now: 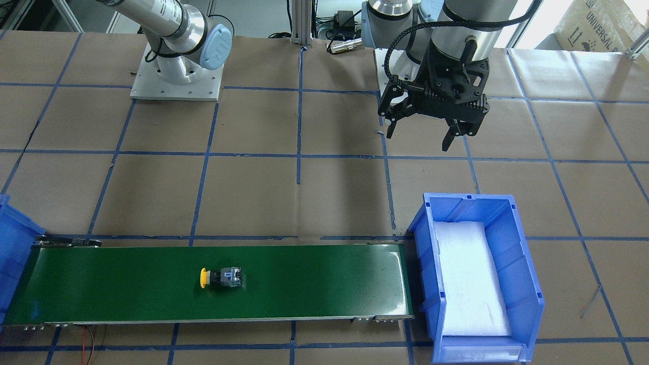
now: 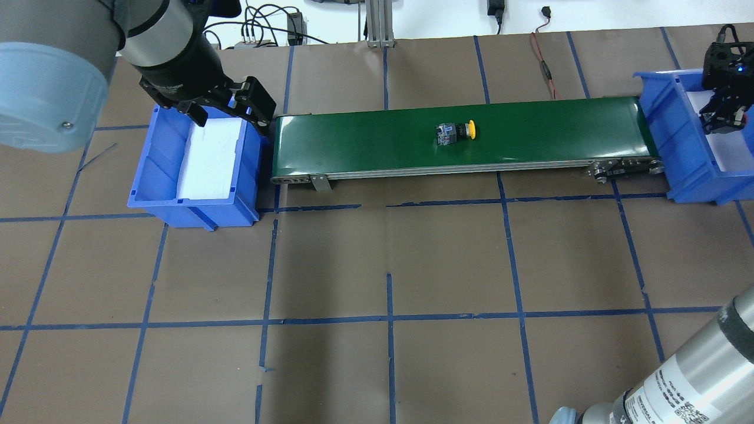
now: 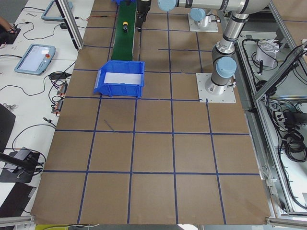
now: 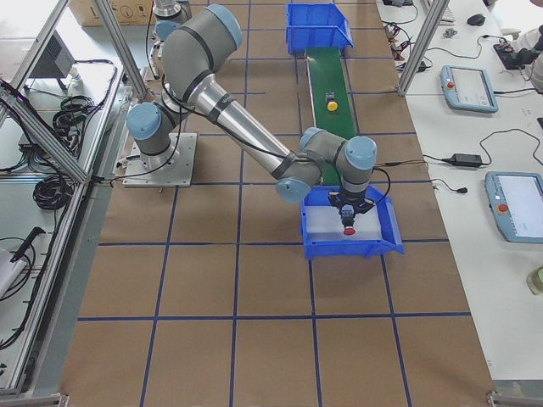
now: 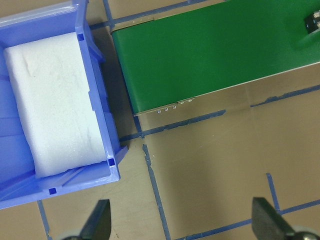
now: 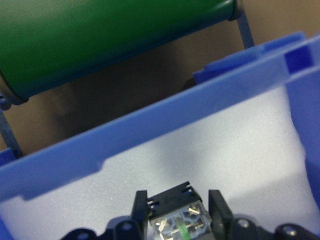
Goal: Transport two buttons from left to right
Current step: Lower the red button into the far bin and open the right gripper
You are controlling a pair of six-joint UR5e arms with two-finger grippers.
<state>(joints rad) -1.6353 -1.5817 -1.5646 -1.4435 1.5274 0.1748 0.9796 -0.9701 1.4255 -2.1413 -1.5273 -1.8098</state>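
Observation:
The yellow button (image 1: 221, 278) lies on its side at the middle of the green conveyor belt (image 1: 314, 284), and shows from overhead (image 2: 455, 131). The red button (image 4: 348, 230) hangs cap-down in my right gripper (image 4: 348, 222), which is shut on its grey body (image 6: 175, 217) over the white foam of the right blue bin (image 2: 677, 141). My left gripper (image 1: 420, 137) is open and empty. It is raised above the table beside the left blue bin (image 1: 527, 263) and the belt's left end, as the left wrist view shows (image 5: 182, 225).
The left bin (image 2: 159, 159) holds only white foam. The belt (image 2: 530, 129) runs between the two bins. Brown paper with blue tape lines covers the table (image 2: 383, 265). A red wire (image 2: 545, 65) lies behind the belt.

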